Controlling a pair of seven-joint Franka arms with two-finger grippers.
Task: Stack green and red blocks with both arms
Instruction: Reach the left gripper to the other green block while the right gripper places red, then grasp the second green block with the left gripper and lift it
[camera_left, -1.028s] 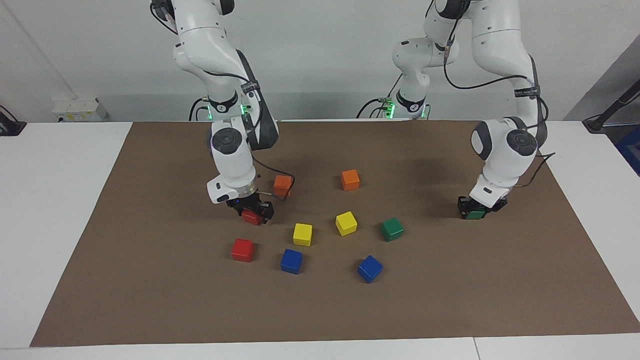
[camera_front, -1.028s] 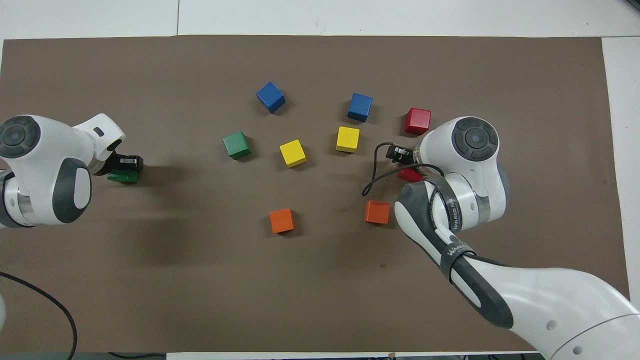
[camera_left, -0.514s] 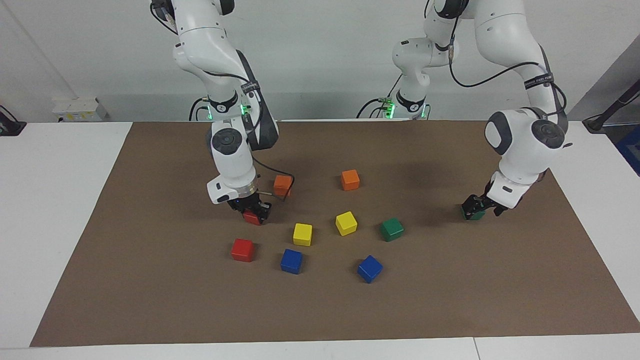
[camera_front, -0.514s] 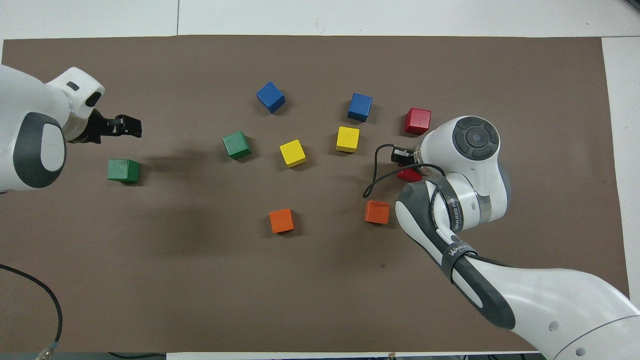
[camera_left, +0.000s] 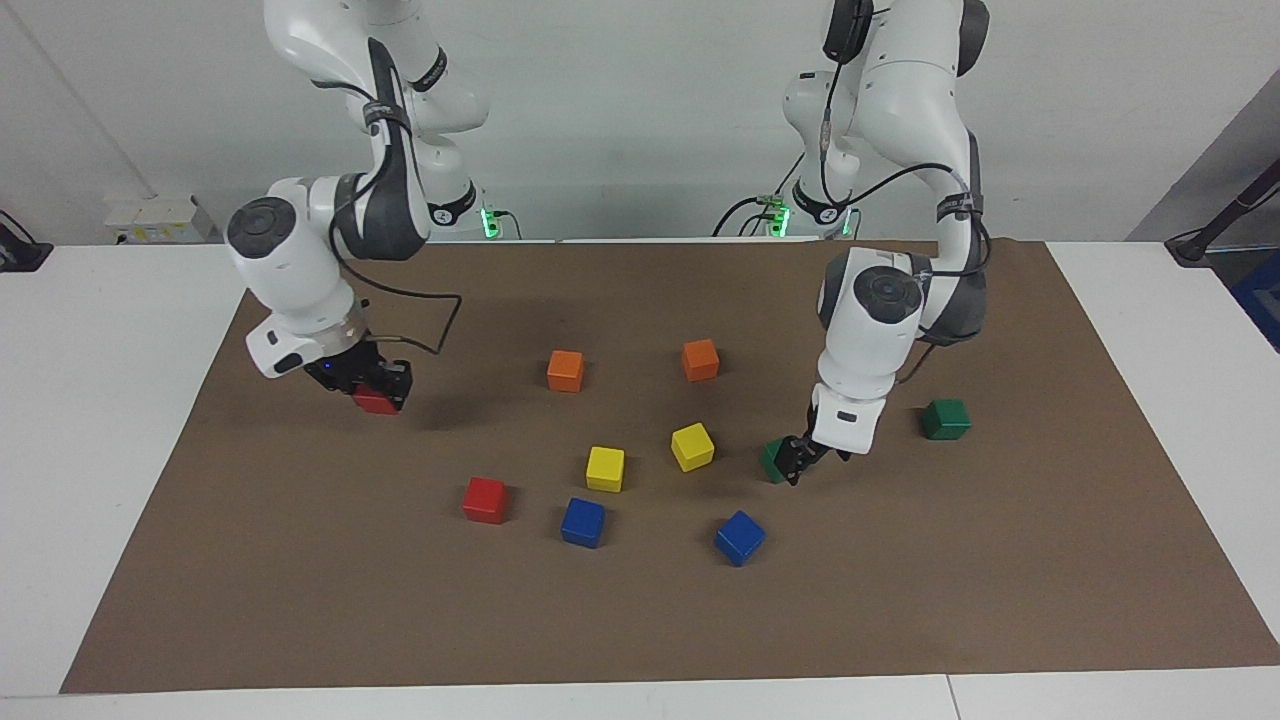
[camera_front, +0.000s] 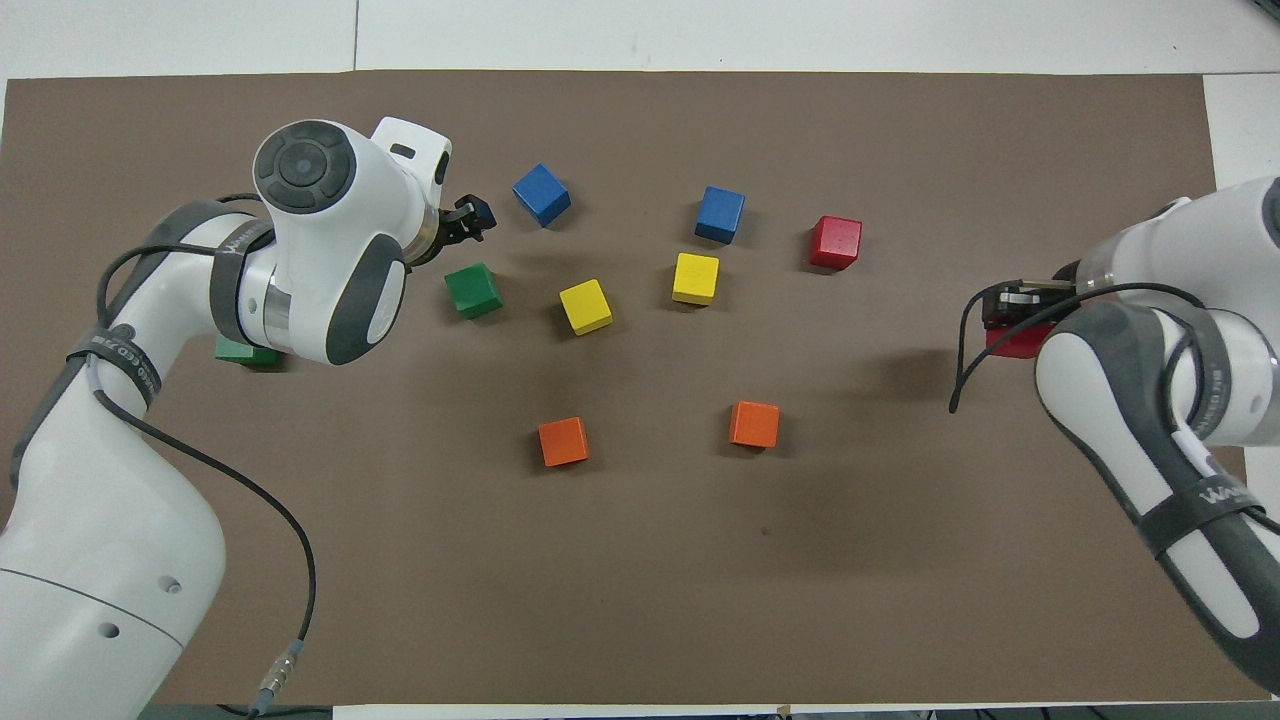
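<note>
My right gripper (camera_left: 378, 385) is shut on a red block (camera_left: 376, 402) and holds it well above the mat, toward the right arm's end; both also show in the overhead view, the gripper (camera_front: 1012, 303) and the block (camera_front: 1012, 342). The second red block (camera_left: 485, 499) sits on the mat. My left gripper (camera_left: 797, 468) is open and low, close beside a green block (camera_left: 770, 458) among the middle cubes; I cannot tell if it touches. In the overhead view this gripper (camera_front: 472, 215) shows apart from that block (camera_front: 473, 290). The other green block (camera_left: 945, 418) sits alone toward the left arm's end.
Two orange cubes (camera_left: 565, 370) (camera_left: 700, 359) lie nearer the robots. Two yellow cubes (camera_left: 605, 468) (camera_left: 692, 446) and two blue cubes (camera_left: 582, 522) (camera_left: 739, 537) sit around the middle. All rest on a brown mat (camera_left: 640, 620) over the white table.
My right gripper lifted the red block and carried it toward the right arm's end. My left gripper let go of one green block and swung over to the other.
</note>
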